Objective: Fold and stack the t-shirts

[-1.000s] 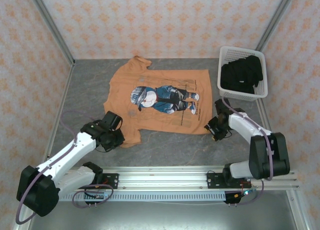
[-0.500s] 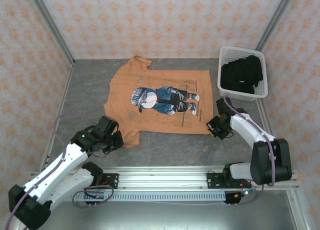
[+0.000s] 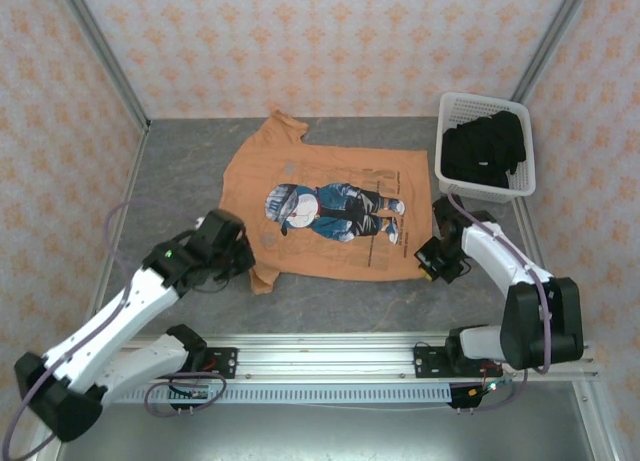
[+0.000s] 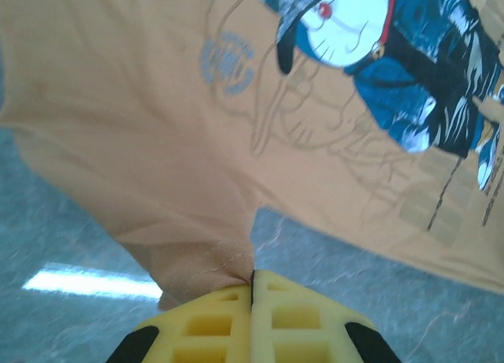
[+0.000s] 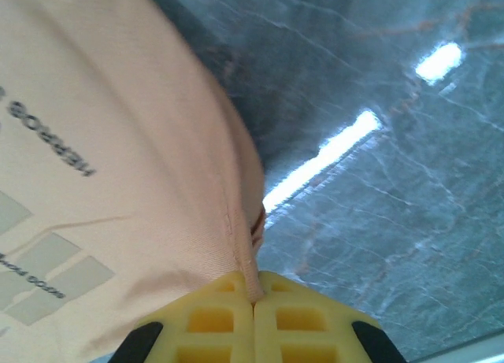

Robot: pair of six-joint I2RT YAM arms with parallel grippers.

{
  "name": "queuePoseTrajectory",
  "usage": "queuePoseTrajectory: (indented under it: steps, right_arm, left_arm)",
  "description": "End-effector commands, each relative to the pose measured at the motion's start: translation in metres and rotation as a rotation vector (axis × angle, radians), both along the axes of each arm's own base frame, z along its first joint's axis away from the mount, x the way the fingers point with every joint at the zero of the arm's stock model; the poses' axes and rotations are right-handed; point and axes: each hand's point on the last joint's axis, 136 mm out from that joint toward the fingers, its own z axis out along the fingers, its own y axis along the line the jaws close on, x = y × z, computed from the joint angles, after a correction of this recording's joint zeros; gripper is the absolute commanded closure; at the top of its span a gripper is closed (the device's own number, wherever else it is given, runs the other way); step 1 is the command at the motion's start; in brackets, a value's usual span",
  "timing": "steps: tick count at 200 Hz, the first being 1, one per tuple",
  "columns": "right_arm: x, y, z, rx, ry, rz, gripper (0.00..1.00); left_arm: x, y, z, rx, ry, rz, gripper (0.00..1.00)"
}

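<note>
Both jaws clamped on orange shirt (image 3: 330, 209): left at sleeve, right at hem; lettering (image 5: 49, 138) blurred.

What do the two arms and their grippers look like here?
The left arm and right arm have white shells between chunky black joints, with a thin greyish-purple cable looping along each. A small green light glows on the left one. The left gripper and right gripper have yellow fingers moulded with rectangular pockets, black behind.
</note>
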Motion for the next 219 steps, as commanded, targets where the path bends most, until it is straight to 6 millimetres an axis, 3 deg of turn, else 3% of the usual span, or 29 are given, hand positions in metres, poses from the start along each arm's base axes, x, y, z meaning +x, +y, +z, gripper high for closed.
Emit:
queuePoseTrajectory:
  steps: [1, 42, 119, 172, 219]
  right_arm:
    - [0.013, 0.0, 0.009, 0.001, -0.006, -0.028, 1.0]
    - [0.034, -0.001, 0.008, 0.018, 0.009, -0.107, 1.0]
    - [0.087, -0.008, 0.016, -0.024, -0.022, -0.174, 1.0]
    - [0.105, -0.014, 0.008, -0.067, -0.014, -0.219, 1.0]
    - [0.111, -0.026, 0.015, -0.133, -0.035, -0.259, 1.0]
  left_arm:
    - [0.041, 0.003, 0.014, 0.054, -0.052, 0.033, 1.0]
    - [0.096, 0.015, 0.026, 0.099, -0.052, 0.037, 1.0]
    - [0.178, 0.008, 0.031, 0.174, -0.068, -0.047, 1.0]
    - [0.217, 0.013, 0.023, 0.296, -0.047, -0.078, 1.0]
    - [0.233, 0.027, 0.017, 0.393, -0.018, -0.064, 1.0]
